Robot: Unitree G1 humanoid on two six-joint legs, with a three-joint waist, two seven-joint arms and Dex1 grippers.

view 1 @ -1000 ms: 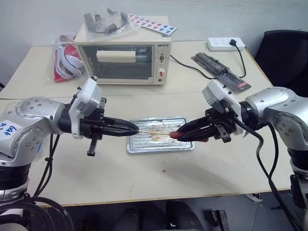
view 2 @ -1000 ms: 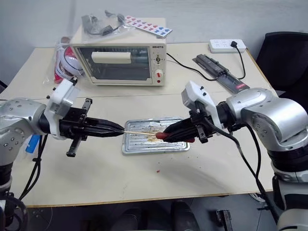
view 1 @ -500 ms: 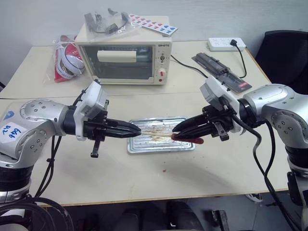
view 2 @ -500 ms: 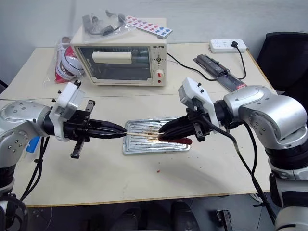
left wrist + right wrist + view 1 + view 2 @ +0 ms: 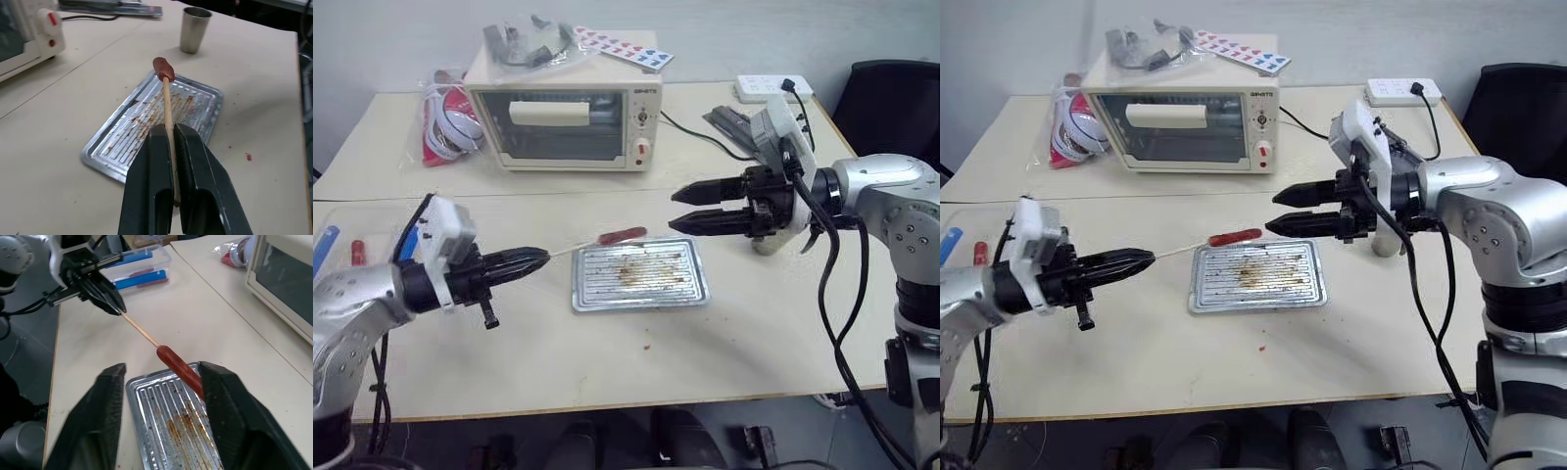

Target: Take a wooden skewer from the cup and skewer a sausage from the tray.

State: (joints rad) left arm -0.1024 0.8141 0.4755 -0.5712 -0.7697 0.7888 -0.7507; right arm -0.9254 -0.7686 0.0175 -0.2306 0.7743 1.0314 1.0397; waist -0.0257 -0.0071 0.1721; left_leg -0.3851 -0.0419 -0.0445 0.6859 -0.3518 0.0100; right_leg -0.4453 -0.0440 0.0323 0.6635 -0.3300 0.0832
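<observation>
My left gripper is shut on the near end of the wooden skewer. The skewer points to the right, with the reddish sausage stuck on its far tip just above the tray's back left corner. The silver tray lies flat with only grease stains on it. In the left wrist view the fingers clamp the skewer, with the sausage at its end. My right gripper hangs open above the tray's right side, apart from the sausage. The metal cup stands behind the right gripper.
A toaster oven stands at the back, with a plastic bag to its left. A power strip lies at the back right and a black chair beyond the table. A clear plastic tray with coloured sticks sits at the left.
The right gripper has opened, let go of the sausage and drawn up and back to the right. The left gripper has pulled left, carrying the skewer with the sausage on its tip.
</observation>
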